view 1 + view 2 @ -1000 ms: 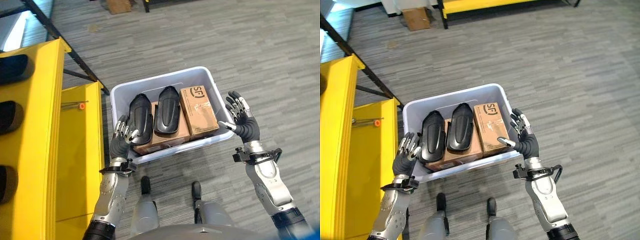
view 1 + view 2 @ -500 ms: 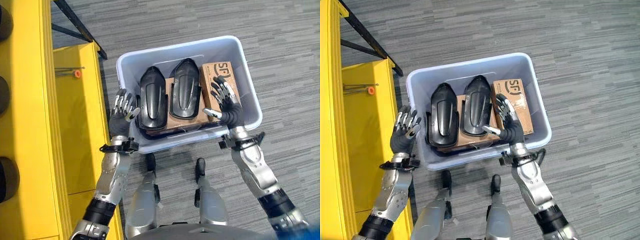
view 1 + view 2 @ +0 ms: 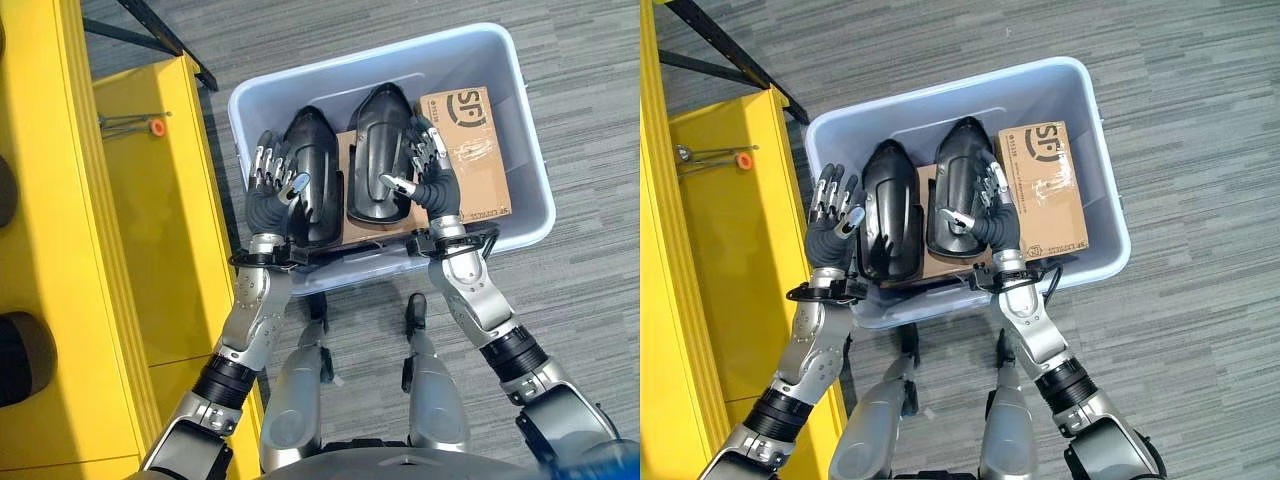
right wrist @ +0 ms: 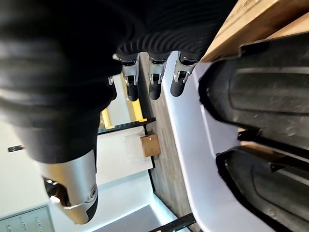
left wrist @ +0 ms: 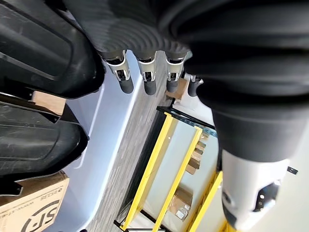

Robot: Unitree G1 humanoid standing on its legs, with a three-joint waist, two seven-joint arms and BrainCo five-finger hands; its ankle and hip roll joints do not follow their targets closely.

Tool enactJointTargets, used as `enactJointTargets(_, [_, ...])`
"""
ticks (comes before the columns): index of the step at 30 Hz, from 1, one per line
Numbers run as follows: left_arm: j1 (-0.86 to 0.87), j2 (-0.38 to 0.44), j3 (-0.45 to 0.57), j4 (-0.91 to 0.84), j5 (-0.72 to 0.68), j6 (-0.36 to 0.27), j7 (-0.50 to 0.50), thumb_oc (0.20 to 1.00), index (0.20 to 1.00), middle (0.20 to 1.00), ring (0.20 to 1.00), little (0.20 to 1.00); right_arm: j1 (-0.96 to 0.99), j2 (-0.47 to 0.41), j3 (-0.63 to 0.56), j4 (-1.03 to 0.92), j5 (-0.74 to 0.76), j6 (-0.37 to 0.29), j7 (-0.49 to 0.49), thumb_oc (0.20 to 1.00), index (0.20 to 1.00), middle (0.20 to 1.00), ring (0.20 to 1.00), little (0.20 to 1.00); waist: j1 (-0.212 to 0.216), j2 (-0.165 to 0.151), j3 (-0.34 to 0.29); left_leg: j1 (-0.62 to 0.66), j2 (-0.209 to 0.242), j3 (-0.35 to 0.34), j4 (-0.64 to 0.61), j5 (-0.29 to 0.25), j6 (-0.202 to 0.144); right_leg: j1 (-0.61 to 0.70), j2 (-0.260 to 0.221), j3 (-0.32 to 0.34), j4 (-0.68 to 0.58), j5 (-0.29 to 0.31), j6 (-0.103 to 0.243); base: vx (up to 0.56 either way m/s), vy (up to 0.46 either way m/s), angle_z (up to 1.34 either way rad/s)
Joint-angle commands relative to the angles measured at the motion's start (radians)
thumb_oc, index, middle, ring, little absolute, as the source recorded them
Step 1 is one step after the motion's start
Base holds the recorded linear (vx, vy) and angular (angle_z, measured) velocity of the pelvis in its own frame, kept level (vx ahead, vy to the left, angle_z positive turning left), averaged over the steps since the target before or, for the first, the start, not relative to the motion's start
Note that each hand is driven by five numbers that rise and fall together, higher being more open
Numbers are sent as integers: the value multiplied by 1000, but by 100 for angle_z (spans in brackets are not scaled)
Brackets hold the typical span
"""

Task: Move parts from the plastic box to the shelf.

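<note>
A pale blue plastic box (image 3: 532, 160) stands on the floor, holding two black moulded parts side by side on flat cardboard. A printed cardboard carton (image 3: 470, 150) lies at their right. My left hand (image 3: 272, 190) is open, its fingers straight along the outer side of the left black part (image 3: 318, 170), just inside the box's left wall. My right hand (image 3: 428, 178) is open too, held between the right black part (image 3: 378, 150) and the carton. In the left wrist view straight fingers (image 5: 145, 77) point past a black part (image 5: 38, 48). The right wrist view shows straight fingers (image 4: 154, 77) beside a black part (image 4: 260, 106).
A yellow shelf (image 3: 60, 200) runs down the left side, with dark parts in its upper levels. Its low yellow board (image 3: 170, 220) reaches close to the box's left wall and carries a thin orange-tipped tool (image 3: 150, 127). Grey carpet lies to the right of the box.
The camera has tipped down and closer to the box. Both hands have come in from the box's outer walls and now flank the two black parts inside it.
</note>
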Motion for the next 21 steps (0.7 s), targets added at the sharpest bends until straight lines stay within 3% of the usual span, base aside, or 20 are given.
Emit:
enactJointTargets(1, [-10,-9,24,-29,54,-64,20,1000,1000,1000,1000,1000,-35,37,-34,-24,-37,-75,-45,1000,1000,1000,1000,1000,3,-4,-22,-28,86,-10,90,0,-80,-107,-58,26,58,160,59,-32,11,-2])
enactJointTargets(12, [1,9,24,-53,86,-61,31,1000,1000,1000,1000,1000,78,-2,-95,-144,-90,-103,-72,1000,1000,1000,1000,1000,-27,-6,2,-63,80,-1,98,-5,-77,-147,-61,36,56,169,60,-7,3,1])
enactJointTargets(21, [-3,17,30,-64,91,-75,37,1000,1000,1000,1000,1000,111,-32,-101,-122,-174,-83,-100,1000,1000,1000,1000,1000,-41,1,11,-82,72,5,94,-6,-77,-173,-60,41,60,171,60,-2,3,-3])
